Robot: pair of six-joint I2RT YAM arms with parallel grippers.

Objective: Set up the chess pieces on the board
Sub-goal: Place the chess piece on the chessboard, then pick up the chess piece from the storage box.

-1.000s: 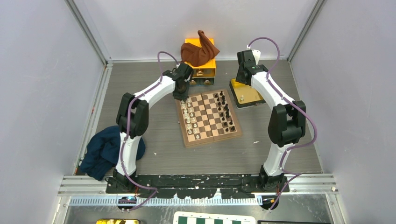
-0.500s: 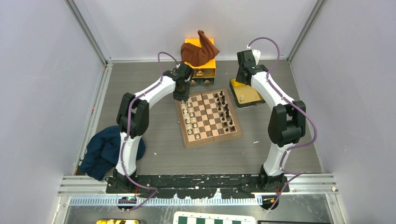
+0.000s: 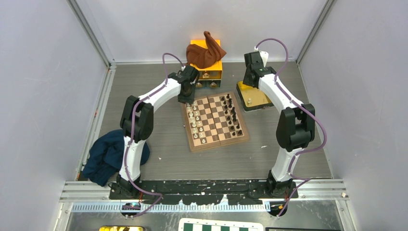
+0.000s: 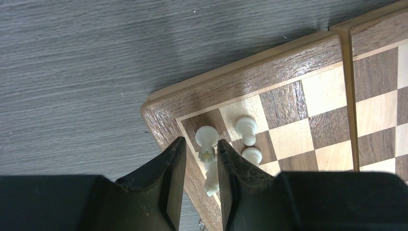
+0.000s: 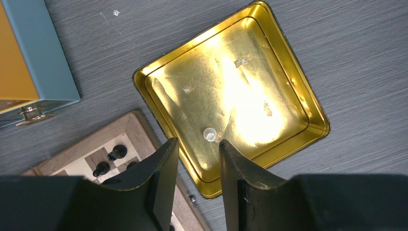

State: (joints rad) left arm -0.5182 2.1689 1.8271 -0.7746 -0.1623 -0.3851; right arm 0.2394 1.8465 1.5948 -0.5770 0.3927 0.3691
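Cream piece (image 4: 207, 137) at the far-left corner of the board (image 4: 250, 77) is light, hard and tippy, so grip low on its stem; my left gripper (image 4: 201, 144) straddles it, jaws narrowly apart, seemingly unclamped.

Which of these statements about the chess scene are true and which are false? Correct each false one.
1. A single white piece lies in the gold tin. True.
2. The right fingers grip a dark piece. False: they stand apart over the tin, holding nothing.
3. The left fingers are at a corner of the chessboard, among white pieces. True.
4. A brown cloth lies on the chessboard. False: it sits on the orange box behind the board.
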